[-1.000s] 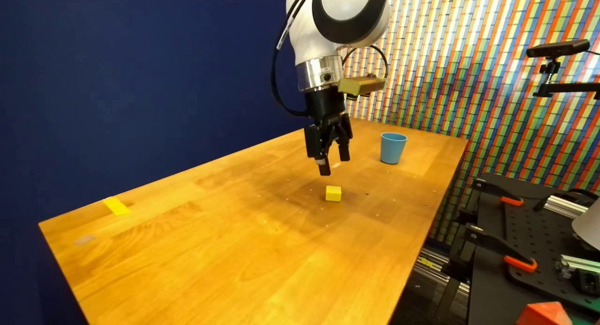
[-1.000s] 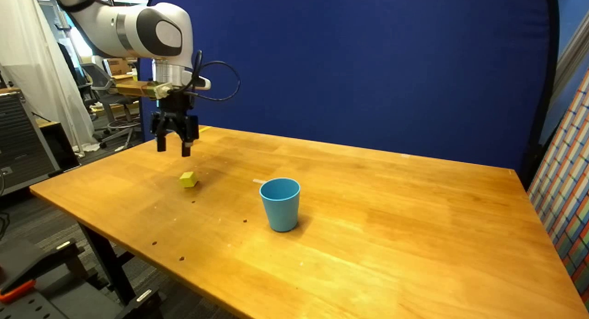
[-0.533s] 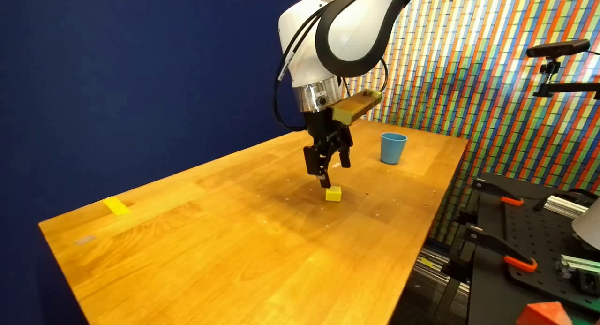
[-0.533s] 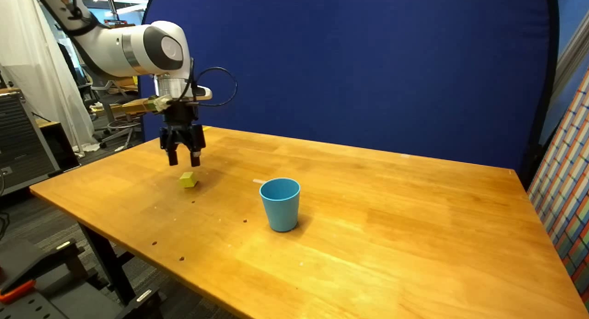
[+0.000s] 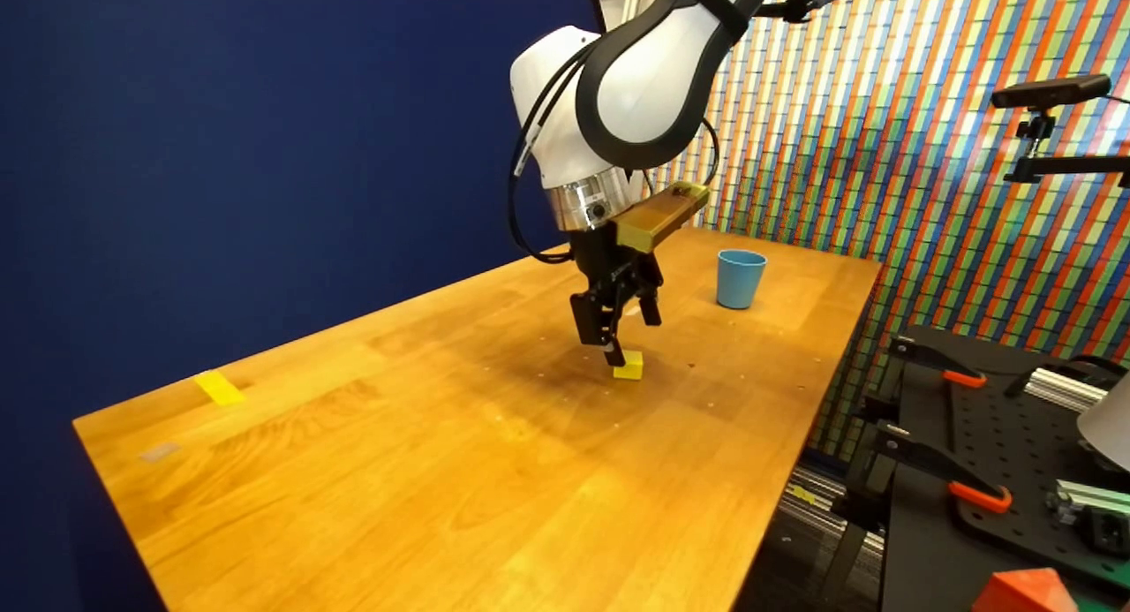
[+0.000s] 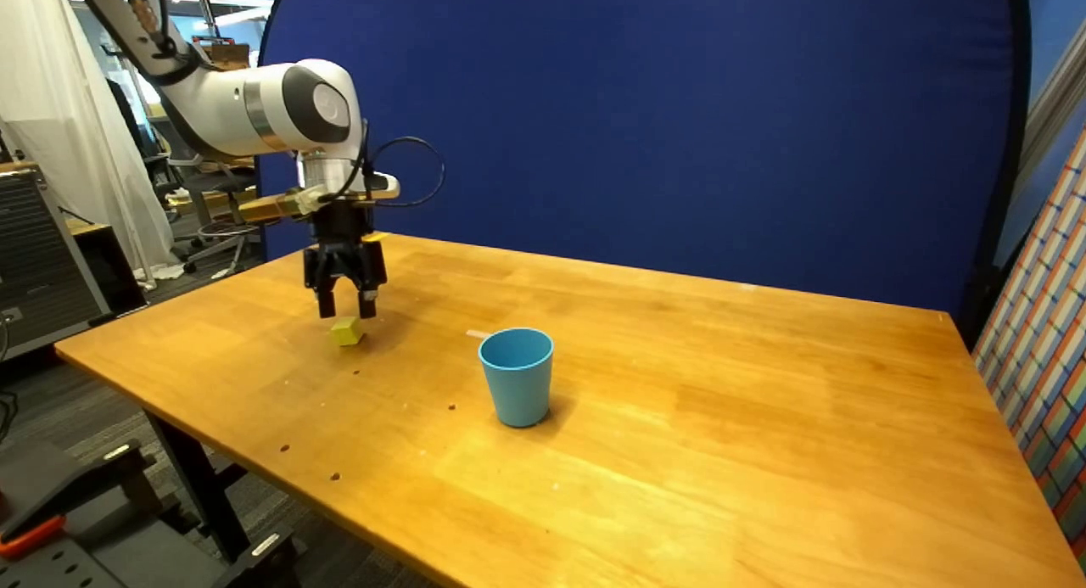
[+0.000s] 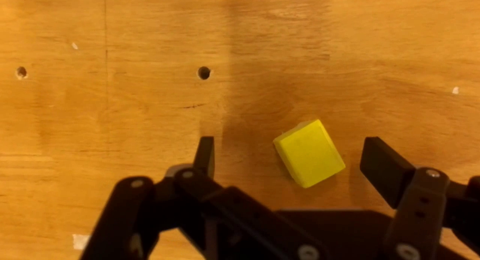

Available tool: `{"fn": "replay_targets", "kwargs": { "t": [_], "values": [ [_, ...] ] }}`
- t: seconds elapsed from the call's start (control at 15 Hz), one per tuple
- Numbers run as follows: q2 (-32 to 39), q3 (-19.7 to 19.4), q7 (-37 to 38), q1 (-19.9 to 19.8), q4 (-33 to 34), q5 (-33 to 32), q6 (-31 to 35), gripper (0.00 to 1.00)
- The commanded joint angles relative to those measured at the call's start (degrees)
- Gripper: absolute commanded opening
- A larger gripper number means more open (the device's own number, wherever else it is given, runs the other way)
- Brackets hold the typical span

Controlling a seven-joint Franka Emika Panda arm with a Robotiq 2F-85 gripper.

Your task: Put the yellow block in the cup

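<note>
Honey-coloured wooden desk [image 6: 730, 452], bright yellow cube [image 7: 310, 154] just below parted jaws

I've got the jaws wide apart, nothing held. Wrist view: cube on the desk, between the fingertips [image 7: 386, 169], nearer the view's right-hand one, faces skewed to both. I'd twist before closing. Light-blue plastic cup [image 6: 519, 393]: upright, well apart.

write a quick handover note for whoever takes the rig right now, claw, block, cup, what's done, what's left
Claw: open, just above the block, holding nothing.
Block: on the table; in the wrist view it shows between the fingers, off-centre and turned askew to them.
Cup: upright on the same table, apart from the block.
Done: claw is roughly over the block; no grasp yet.
Left: likely centre and square the claw, lower, close, lift, carry to the cup, release inside.
</note>
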Motion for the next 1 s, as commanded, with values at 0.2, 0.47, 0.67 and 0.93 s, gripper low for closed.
{"fn": "replay_targets", "kwargs": {
  "t": [0.2,0.47,0.67,0.93],
  "values": [
    [2.61,-0.35,-0.34,1.19,3.97,-0.89,-4.59,0.68],
    [3.24,-0.7,0.03,2.07,4.35,-2.27,-4.9,0.35],
    [3.01,-0.43,-0.6,1.77,4.52,-2.31,-5.7,0.15],
    [-2.4,-0.74,-0.93,-2.86,3.47,3.83,-5.53,0.2]
  ]
}}
